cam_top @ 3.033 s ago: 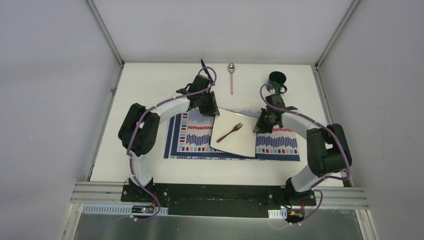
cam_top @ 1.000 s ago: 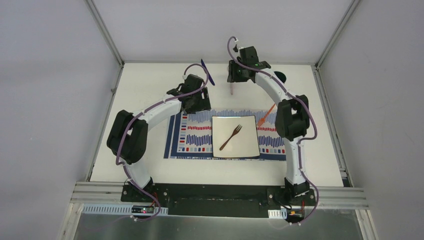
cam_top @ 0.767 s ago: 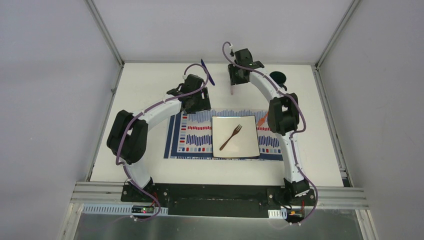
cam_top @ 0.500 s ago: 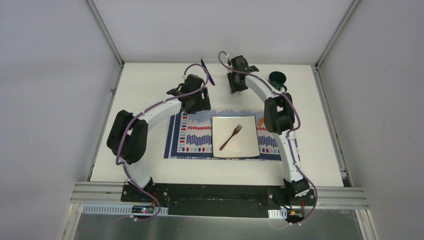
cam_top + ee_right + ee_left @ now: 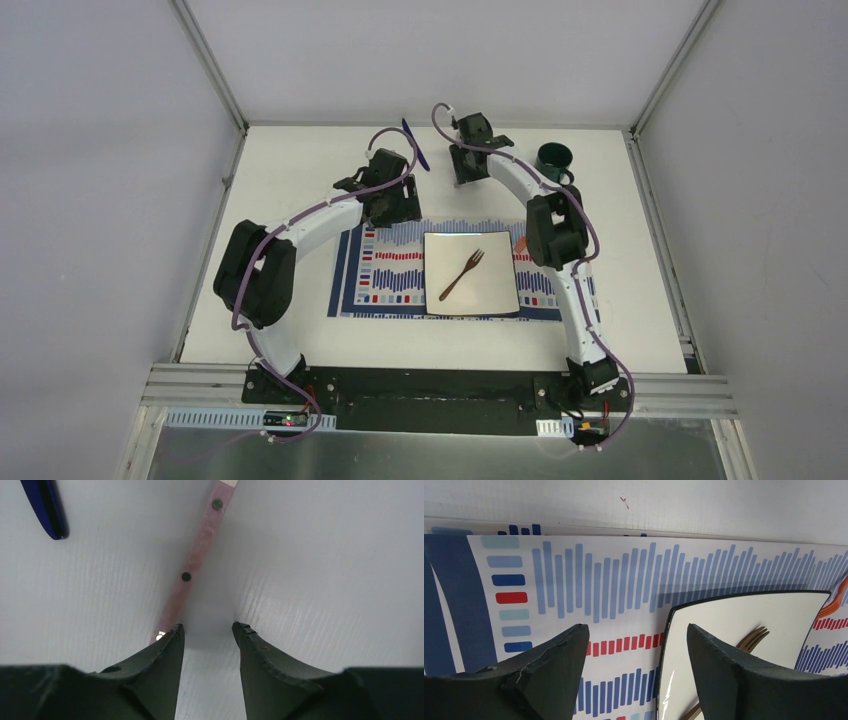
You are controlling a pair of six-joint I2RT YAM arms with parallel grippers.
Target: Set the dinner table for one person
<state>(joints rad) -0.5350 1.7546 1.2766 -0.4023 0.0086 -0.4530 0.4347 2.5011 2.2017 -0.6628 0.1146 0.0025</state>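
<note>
Right gripper (image 5: 207, 626): fingers (image 5: 150, 680) apart with a narrow bare gap between them, tips low over the white surface. Nothing is clamped.
Pink handle (image 5: 200, 555): flat on the surface, with two dark rivets, running from the top of the right wrist view down to the finger at frame left. Whether its lower end lies beside or under that tip cannot be told, and its far end is cut off.
Left gripper (image 5: 636, 630): fingers (image 5: 549, 680) wide apart, hanging over the placemat (image 5: 574, 590). One plate corner lies below the right side of the gap.
Plate (image 5: 470, 272): square, white, dark-rimmed, on the middle of the striped placemat at the centre of the top view. It holds one brown fork (image 5: 460, 273) lying diagonally, tines toward upper right.
Mug (image 5: 553, 160): dark green, upright, in the upper right of the tabletop, well apart from the plate. Its interior is too dark to read.
Dinner table (image 5: 290, 190): large plain white matte rectangle with aluminium frame edges, filling the middle of the top view and bearing everything named here.
Blue item (image 5: 415, 143): slender, near the far edge, between the two grippers. Its kind is unclear.
Orange item (image 5: 520, 243): just right of the plate, mostly hidden by the right arm.
</note>
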